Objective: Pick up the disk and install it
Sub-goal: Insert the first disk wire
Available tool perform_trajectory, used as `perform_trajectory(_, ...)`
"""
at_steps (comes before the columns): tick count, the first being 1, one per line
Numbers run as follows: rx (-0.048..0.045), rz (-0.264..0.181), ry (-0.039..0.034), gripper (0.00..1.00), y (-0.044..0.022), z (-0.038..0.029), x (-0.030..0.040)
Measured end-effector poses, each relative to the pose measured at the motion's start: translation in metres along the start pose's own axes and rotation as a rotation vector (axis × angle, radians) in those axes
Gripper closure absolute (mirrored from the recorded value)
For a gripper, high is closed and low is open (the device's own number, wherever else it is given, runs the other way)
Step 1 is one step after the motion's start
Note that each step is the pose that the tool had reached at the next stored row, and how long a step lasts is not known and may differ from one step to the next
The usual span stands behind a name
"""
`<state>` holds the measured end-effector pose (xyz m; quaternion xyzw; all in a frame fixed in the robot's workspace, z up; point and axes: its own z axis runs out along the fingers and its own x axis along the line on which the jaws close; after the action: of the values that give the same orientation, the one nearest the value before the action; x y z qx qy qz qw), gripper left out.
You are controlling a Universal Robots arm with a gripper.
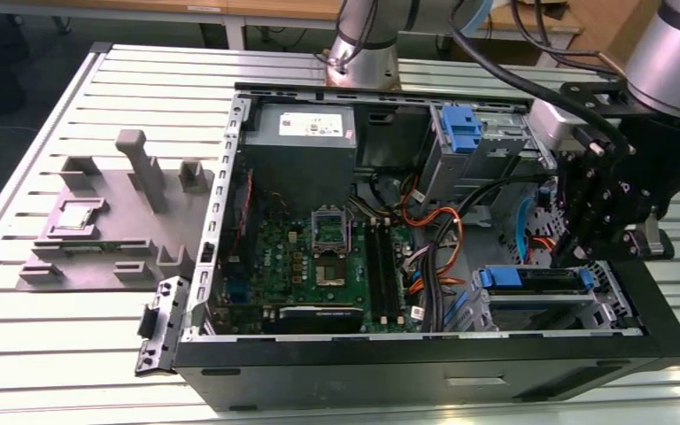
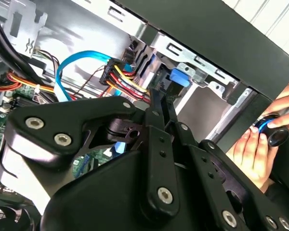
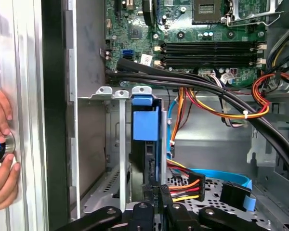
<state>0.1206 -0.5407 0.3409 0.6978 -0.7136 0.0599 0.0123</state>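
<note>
The arm's gripper (image 1: 584, 252) hangs over the drive cage at the exterior view's right end of the open computer case (image 1: 435, 376), which lies on its side on a slatted metal table (image 1: 33, 336). In the exterior view the disk (image 1: 535, 280) sits in the drive cage (image 1: 552, 305) near the case's front corner, its blue rail facing up, directly below the gripper. In the first wrist view the disk (image 3: 145, 144) stands on edge in the metal bay, blue tab at its end, with the black fingers (image 3: 151, 197) drawn narrow at its lower edge; whether they actually clamp it I cannot tell. In the second wrist view the fingers (image 2: 156, 103) reach toward the blue tab of the disk (image 2: 179, 77). A person's hand (image 2: 260, 144) rests on a round blue-and-black knob (image 2: 274, 134) just outside the case wall. The motherboard (image 1: 316, 257) and a bundle of orange, yellow and black cables (image 3: 221, 103) lie beside the bay
</note>
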Motion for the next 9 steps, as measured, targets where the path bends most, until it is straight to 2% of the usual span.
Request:
perform_trajectory(4,-0.0003,0.000,-0.0044,0.83,-0.0001,0.0018,0.0026)
perform_trajectory(9,-0.0005,0.001,-0.0043,0.83,0.0000,0.0041,0.0025)
